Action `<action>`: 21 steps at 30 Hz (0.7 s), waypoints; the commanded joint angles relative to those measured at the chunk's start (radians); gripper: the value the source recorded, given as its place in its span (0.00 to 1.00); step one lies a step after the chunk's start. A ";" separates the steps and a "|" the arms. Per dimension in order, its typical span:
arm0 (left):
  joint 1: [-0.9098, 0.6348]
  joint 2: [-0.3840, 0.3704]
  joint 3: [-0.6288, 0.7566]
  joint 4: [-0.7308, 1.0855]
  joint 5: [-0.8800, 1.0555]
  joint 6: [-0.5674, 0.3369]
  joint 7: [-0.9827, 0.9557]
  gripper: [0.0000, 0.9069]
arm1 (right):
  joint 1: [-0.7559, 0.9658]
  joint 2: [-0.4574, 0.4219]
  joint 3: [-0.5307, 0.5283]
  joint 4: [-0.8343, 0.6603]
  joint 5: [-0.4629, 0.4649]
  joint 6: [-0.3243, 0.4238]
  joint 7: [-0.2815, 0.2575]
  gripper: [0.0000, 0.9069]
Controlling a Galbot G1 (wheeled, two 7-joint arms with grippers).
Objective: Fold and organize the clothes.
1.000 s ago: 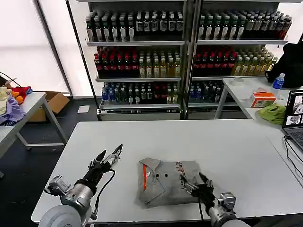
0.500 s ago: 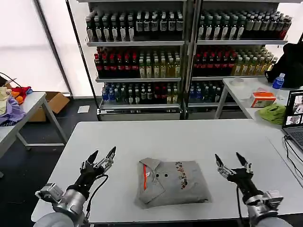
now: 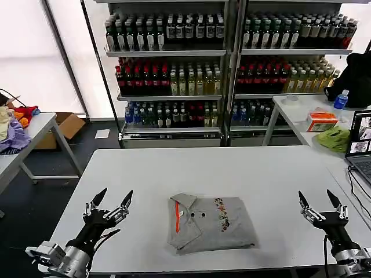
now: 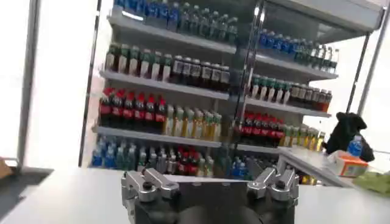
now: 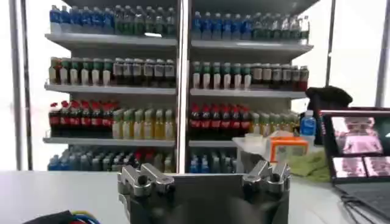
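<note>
A grey collared shirt [image 3: 210,223] lies folded into a compact rectangle on the white table [image 3: 203,168], near its front middle. Its orange-lined placket and collar face the left side, and a small multicoloured print runs down its middle. My left gripper [image 3: 110,200] is raised off the table to the shirt's left, open, with nothing between its fingers. At the table's right edge my right gripper [image 3: 318,200] is lifted too, open and empty, well apart from the shirt. In both wrist views the gripper [image 4: 210,182] [image 5: 204,179] points out at the shelves, jaws spread wide.
Shelves of bottled drinks [image 3: 220,63] stand behind the table. A laptop [image 3: 359,145] sits at the right edge, with a side table holding a lime-green cloth [image 3: 333,139] and an orange box [image 3: 322,121]. Coloured garments [image 3: 14,127] lie on a table at far left.
Both grippers pulled back from the shirt and outward: the left drew down and left, the right swung from the shirt's front edge to the table's right side. The shirt stays folded.
</note>
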 commanded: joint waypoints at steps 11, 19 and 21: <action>0.115 -0.034 -0.093 -0.024 0.180 -0.076 0.164 1.00 | -0.067 0.028 0.007 0.048 -0.040 0.056 -0.040 1.00; 0.105 -0.059 -0.104 -0.031 0.226 -0.076 0.201 1.00 | -0.067 0.039 0.014 0.042 -0.043 0.052 -0.041 1.00; 0.107 -0.059 -0.106 -0.032 0.239 -0.077 0.203 1.00 | -0.073 0.041 0.012 0.044 -0.043 0.053 -0.045 1.00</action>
